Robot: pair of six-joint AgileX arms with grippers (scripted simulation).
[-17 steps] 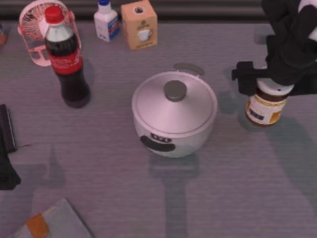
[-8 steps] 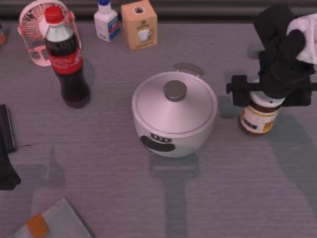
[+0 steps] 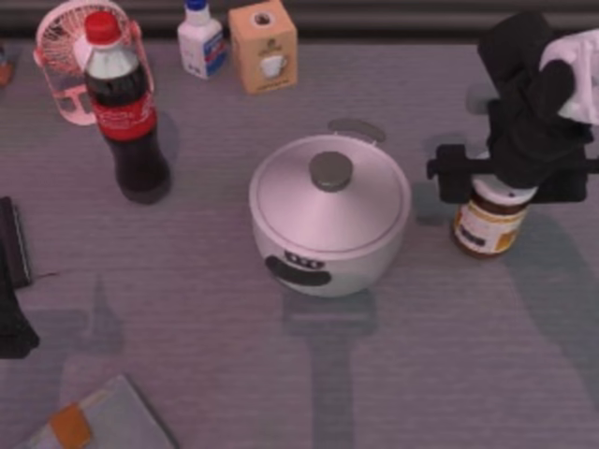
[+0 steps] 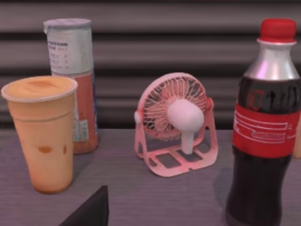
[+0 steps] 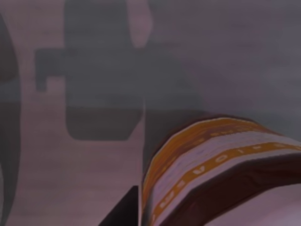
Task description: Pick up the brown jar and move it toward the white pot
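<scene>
The brown jar point(image 3: 489, 227) — small, round, filled with dark spread, with a white lid and a white-and-yellow label — stands upright just right of the white pot point(image 3: 328, 214), apart from it. Its top is hidden under the right gripper point(image 3: 505, 182). The white pot is large and round, its domed lid on, grey knob on top — a black oval mark faces front. It sits mid-table.

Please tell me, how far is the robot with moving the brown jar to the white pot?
Done: the right gripper is shut on the brown jar, which looks lifted above its shadow. In hand: the jar hangs right of the white pot, close but apart. Left: perhaps a little more approach, then setting down. The left arm sits parked at the table's left edge.
</scene>
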